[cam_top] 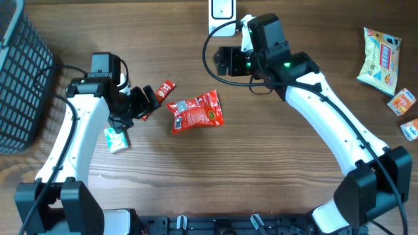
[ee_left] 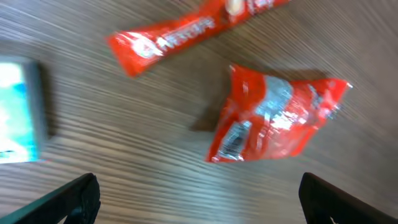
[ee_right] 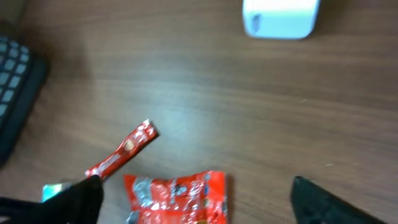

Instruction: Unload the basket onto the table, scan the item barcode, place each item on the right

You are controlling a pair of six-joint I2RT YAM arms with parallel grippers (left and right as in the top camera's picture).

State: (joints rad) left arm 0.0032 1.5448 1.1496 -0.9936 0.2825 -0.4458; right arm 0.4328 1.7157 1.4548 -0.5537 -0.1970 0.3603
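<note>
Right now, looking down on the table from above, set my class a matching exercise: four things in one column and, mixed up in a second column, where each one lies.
Things
1. dark basket
2. white scanner
3. yellow snack bag
4. red pouch

Places
A. near the right edge of the view
B. mid-table, between the two arms
C. at the left edge of the view
D. at the top edge of the view, near the middle

Pairs: 1-C, 2-D, 3-A, 4-B
</note>
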